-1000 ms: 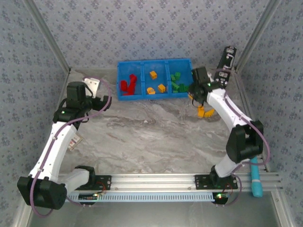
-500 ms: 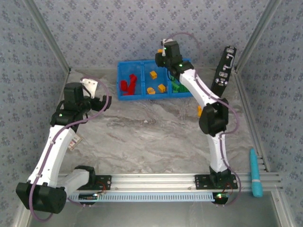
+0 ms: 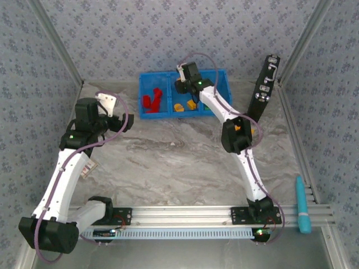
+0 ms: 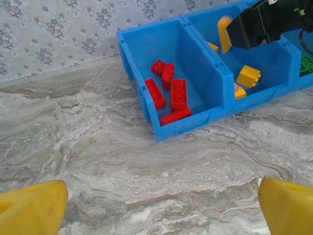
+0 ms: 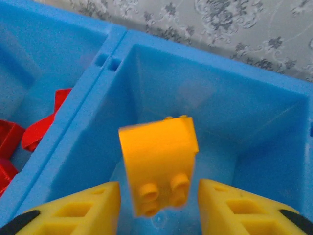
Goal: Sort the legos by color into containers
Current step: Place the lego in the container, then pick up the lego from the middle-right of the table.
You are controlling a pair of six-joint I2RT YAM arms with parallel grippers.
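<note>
The legos (image 3: 151,101) sit mostly sorted in the blue bin (image 3: 162,115) at twelve o'clock on the table (image 3: 179,162). Red bricks are in its nine o'clock compartment, orange-yellow ones in the middle compartment (image 5: 220,122), and green bricks (image 4: 307,63) at three o'clock. My right gripper (image 5: 157,188) hangs over the middle compartment with its jaws parted. My left gripper (image 4: 161,198) waits at eight o'clock of the bin, jaws spread wide and empty. An orange-yellow brick (image 5: 159,156) sits tilted between the right fingers (image 5: 73,210), touching neither. I judge it loose and tumbling. The divider (image 5: 93,83) is close at its nine o'clock, so a crooked bounce could send it among the reds.
</note>
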